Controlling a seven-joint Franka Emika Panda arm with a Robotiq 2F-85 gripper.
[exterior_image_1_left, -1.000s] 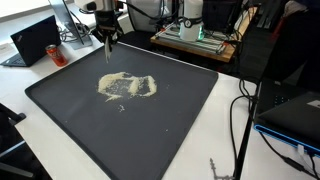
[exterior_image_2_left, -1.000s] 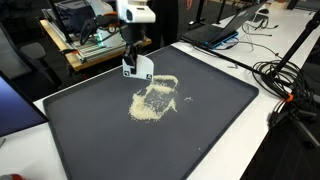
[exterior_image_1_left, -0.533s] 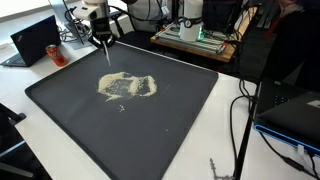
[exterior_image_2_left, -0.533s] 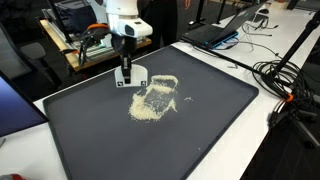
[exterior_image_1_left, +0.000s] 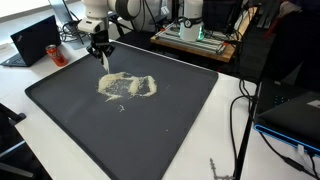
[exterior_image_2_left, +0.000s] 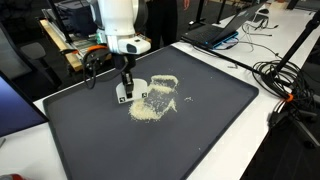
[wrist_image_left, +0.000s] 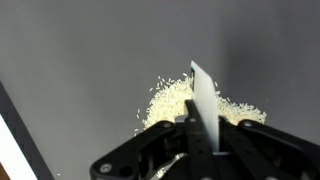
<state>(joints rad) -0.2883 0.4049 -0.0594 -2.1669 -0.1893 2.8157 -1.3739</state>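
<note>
My gripper (exterior_image_2_left: 124, 84) was clamped on a thin white card (exterior_image_2_left: 122, 96), edge down, close over the dark mat (exterior_image_2_left: 210, 130). Just beside it lay the grain pile (exterior_image_2_left: 154, 101). I judged it loose, light and easily scattered, so better pushed from its edge than pinched.

The room is bright, with soft, even light that seems to come from above. In both exterior views the black mat (exterior_image_1_left: 150, 120) looks flat and dull, and shadows on it are faint. These pictures are small and a bit grainy. In the wrist view the gripper (wrist_image_left: 203, 150) at the bottom is dark and blurry, while the white card (wrist_image_left: 203, 95) in it glows very bright.
</note>
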